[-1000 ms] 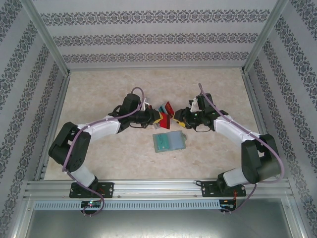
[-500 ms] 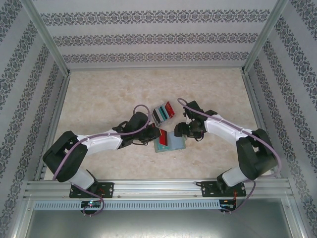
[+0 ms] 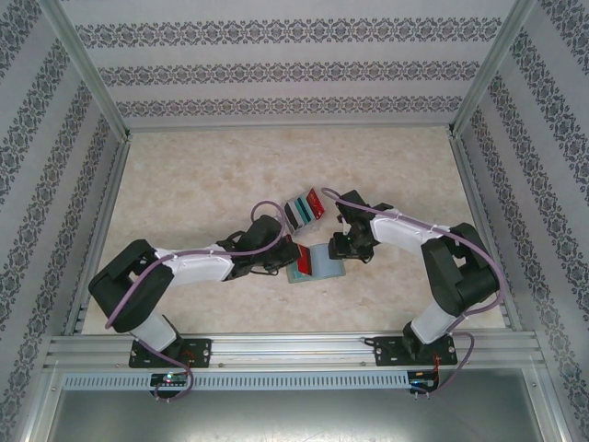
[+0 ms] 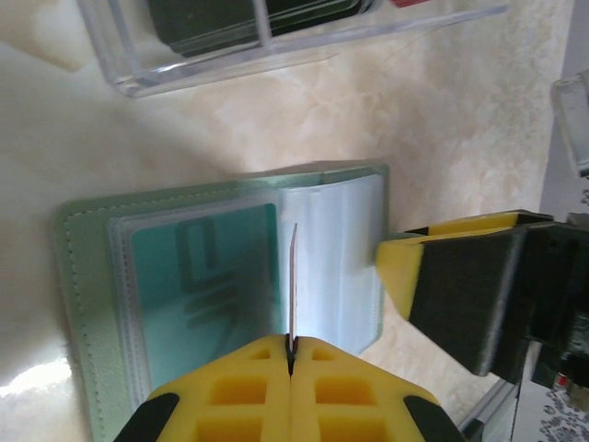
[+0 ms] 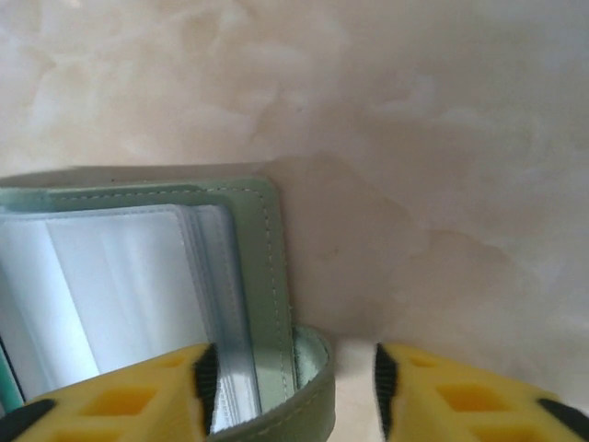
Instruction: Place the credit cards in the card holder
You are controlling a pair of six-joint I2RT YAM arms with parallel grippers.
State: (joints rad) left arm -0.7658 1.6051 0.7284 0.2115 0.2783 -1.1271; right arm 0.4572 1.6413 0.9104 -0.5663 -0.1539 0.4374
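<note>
The left hand [image 4: 291, 354] is clenching a red card [image 3: 299, 251] edge-on over the open card holder [image 4: 336, 249], which is lying at the tray's [image 4: 276, 63] 6 o'clock. The released right hand [image 5: 290, 378] is straddling the holder's edge. The left hand should be tilting the card flatter toward the sleeve.

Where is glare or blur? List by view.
Left wrist: white glare on the marble-patterned table beside the grey-green bifold card holder; left yellow foam fingers soft. Right wrist: right yellow fingers blurred, holder's shadow falls rightward. Top external: evenly lit.
</note>
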